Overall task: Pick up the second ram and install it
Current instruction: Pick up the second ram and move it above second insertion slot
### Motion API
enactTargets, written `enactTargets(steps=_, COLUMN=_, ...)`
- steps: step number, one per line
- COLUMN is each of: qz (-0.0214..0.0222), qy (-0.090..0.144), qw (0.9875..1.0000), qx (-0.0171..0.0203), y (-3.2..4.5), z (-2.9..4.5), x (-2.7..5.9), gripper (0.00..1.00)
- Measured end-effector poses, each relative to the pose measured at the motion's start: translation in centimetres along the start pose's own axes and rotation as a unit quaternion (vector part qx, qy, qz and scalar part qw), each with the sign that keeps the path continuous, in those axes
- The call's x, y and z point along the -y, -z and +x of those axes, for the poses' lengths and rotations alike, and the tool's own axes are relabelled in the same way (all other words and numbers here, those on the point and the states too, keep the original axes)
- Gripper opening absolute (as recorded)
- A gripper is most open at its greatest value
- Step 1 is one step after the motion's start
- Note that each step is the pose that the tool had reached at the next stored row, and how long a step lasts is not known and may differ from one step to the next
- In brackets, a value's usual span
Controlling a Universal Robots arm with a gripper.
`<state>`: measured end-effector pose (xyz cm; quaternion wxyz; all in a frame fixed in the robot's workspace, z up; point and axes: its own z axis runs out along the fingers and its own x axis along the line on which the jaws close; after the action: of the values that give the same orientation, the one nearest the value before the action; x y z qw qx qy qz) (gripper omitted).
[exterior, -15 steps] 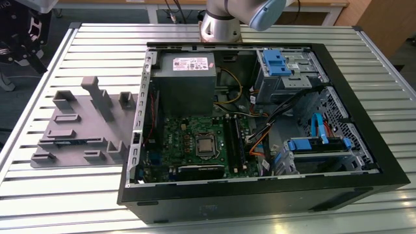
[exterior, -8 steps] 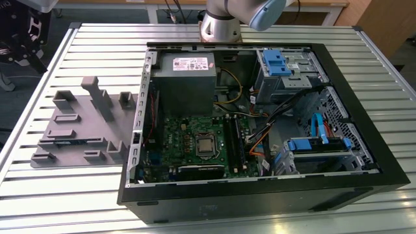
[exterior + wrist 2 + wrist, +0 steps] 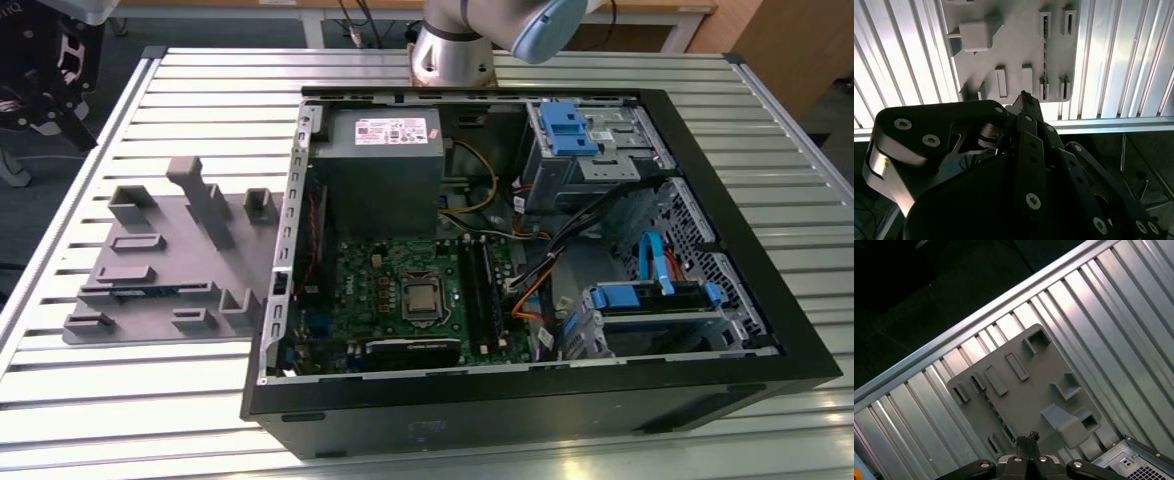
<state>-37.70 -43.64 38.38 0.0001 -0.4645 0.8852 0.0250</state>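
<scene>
Both wrist views show fingers (image 3: 1027,106) pressed together over the tray (image 3: 1014,50); exterior view, the case (image 3: 534,405).

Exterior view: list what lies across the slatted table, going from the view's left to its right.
Grey fixture plate → green motherboard inside the open case → silver drive cage with blue clips. The power supply is left out, since it overlaps the motherboard's span.

above gray fixture (image 3: 147,262): open | second ram (image 3: 1045,60): end holders (image 3: 1045,25) flank it | case (image 3: 534,405): cables (image 3: 587,225) cross interior
</scene>
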Motion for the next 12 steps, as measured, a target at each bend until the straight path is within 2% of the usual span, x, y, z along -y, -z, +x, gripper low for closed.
enactTargets(steps=12, qz=-0.0003, qy=0.011, qw=0.9999, qx=-0.0005, y=-0.01, z=0.0, x=0.0, gripper=0.11)
